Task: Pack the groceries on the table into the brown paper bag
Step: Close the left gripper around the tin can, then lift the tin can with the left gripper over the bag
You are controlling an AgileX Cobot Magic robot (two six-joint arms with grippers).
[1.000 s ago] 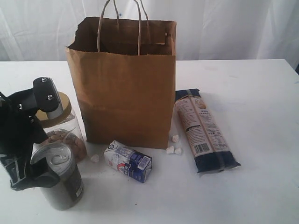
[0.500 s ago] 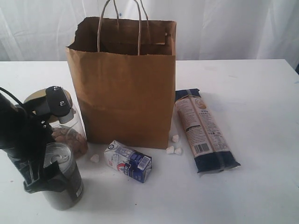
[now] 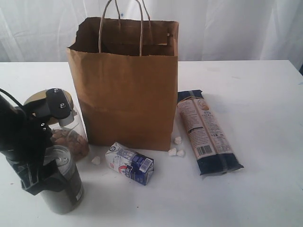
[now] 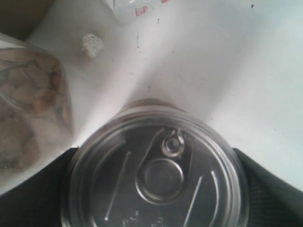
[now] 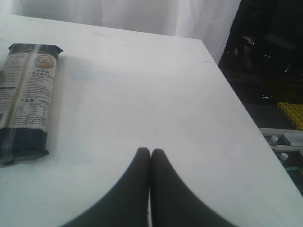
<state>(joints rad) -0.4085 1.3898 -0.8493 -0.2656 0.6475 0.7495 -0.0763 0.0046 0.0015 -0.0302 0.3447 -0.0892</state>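
Observation:
The brown paper bag point(image 3: 128, 94) stands upright at the middle of the table point(image 3: 265, 118). To its left, the silver pull-tab dark jar point(image 3: 68, 189) stands on the table. My left gripper point(image 3: 47, 151) straddles it from above. In the left wrist view the lid point(image 4: 156, 175) fills the space between the black fingers point(image 4: 42, 189), which press both sides. The gold-lidded clear jar point(image 3: 73, 137) stands just behind. A small white-blue carton point(image 3: 130, 163) lies before the bag, and the long dark-blue noodle packet point(image 3: 206, 132) lies to its right. My right gripper point(image 5: 150, 153) is shut and empty over bare table.
Small white crumbs point(image 3: 175, 151) lie at the bag's front right corner, and one point(image 3: 96, 160) lies by the carton. The table's edge point(image 5: 236, 99) drops off beside my right gripper, with dark equipment beyond. White curtains hang behind the table.
My left gripper has sunk lower around the dark jar and its fingers have drawn in against the jar's sides. The right gripper and the other groceries have not moved.

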